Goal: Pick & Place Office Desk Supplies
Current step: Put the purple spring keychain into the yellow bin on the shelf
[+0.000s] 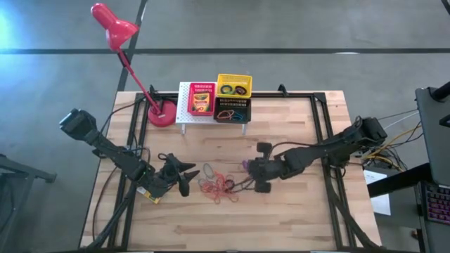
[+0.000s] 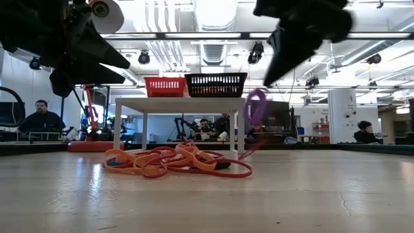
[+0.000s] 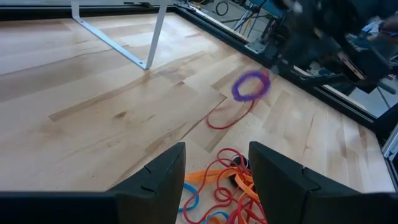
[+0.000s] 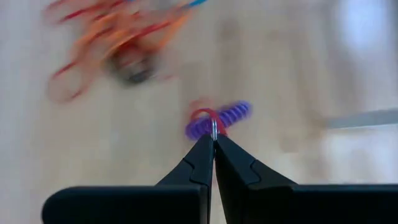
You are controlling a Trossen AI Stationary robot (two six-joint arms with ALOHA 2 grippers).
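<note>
R gripper [image 4: 213, 138] sits centre-right in the high view, jaws pinched fully shut on a purple ring [image 4: 219, 119] w/ a thin red rubber band [image 4: 205, 114] caught along w/ it; in the low view the ring hangs clear of the tabletop at centre frame, upright, w/ the red band trailing down toward the pile. L gripper [image 3: 216, 163] is lower left of centre in the high view, jaws abt halfway open, nothing between them, hovering just beside the pile of rubber bands [image 1: 218, 186]. That pile, orange & red loops w/ a bit of blue, lies on the table [image 1: 295, 218] at lower centre, between the two grippers; a small dark item sits in the tangle, can't tell what. Near the L gripper's lower side, a yellow box [image 1: 150, 194], mostly hidden by the arm. Top centre of the high view: white rack [image 1: 184, 112] carrying a red basket [image 1: 202, 99] w/ a flat yellow-green box in it, a yellow basket [image 1: 234, 86] holding rings, and a black basket [image 1: 233, 111] w/ bands. Red lamp [image 1: 114, 27] upper left, base beside the rack. People seated in the room behind, low view.
</note>
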